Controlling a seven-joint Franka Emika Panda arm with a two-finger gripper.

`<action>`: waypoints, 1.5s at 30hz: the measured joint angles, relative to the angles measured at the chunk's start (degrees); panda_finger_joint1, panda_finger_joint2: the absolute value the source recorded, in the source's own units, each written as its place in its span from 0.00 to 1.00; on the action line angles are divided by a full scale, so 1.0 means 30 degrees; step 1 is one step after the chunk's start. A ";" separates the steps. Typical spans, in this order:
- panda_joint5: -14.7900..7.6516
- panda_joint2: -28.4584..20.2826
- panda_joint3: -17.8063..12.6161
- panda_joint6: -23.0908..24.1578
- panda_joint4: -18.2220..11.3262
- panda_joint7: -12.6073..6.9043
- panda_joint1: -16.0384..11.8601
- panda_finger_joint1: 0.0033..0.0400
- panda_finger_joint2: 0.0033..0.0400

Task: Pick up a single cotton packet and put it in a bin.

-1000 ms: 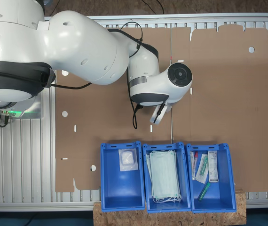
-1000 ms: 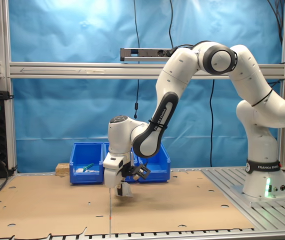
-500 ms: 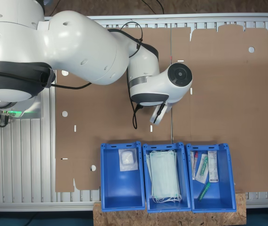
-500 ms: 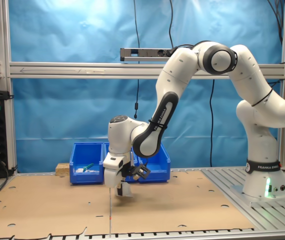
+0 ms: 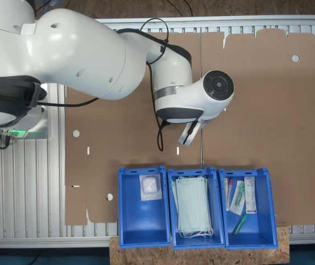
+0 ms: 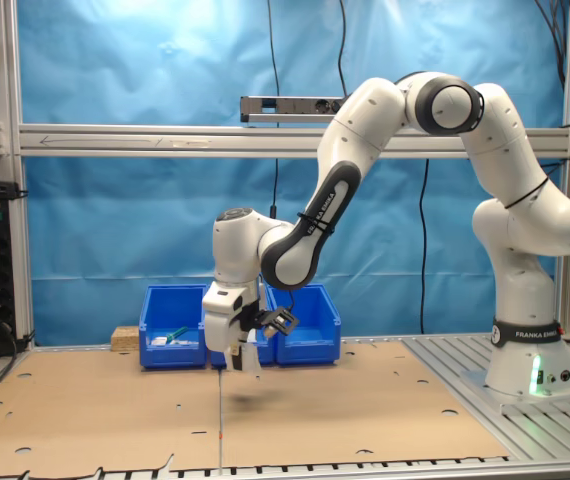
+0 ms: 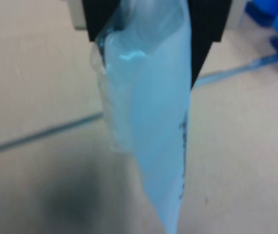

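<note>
1. Leftmost bin (image 5: 141, 232) in the first exterior view: a deep blue crate holding one plain, puffy white packet (image 5: 150, 187). Judged the likely drop target, though which crate is meant cannot be told.
2. Middle bin (image 5: 171, 212): holds pale green face masks (image 5: 193, 206).
3. Gripper (image 5: 188, 132), above the bare cardboard sheet (image 5: 268, 110) and short of the bins' near rims: the jaws are closed on the cotton packet (image 7: 153, 126), which hangs edge-down between them in the wrist view, with dark print along one edge. In the second exterior view the gripper (image 6: 237, 362) holds it clear of the table.
4. Rightmost bin (image 5: 270, 215): contains tubes and long packets (image 5: 250, 195).
5. Progress: pick-up judged done; carry to a crate and release remain.
</note>
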 joint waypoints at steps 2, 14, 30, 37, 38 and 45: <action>0.0000 -0.0851 -0.0023 -0.0484 0.0000 0.0000 0.0002 0.06 0.06; 0.0000 -0.4384 -0.0470 -0.2508 -0.0420 0.0000 0.0008 0.06 0.06; -0.0106 -0.8215 -0.1715 -0.4041 -0.3625 0.0000 0.0003 0.06 0.06; -0.1029 -0.9384 -0.2589 -0.4602 -0.4711 0.0000 -0.0059 0.06 0.06; -0.1234 -0.9522 -0.2714 -0.4684 -0.4797 0.0000 -0.0083 0.06 0.06; -0.2714 -1.0446 -0.3576 -0.5106 -0.5167 0.0000 -0.0413 0.06 0.06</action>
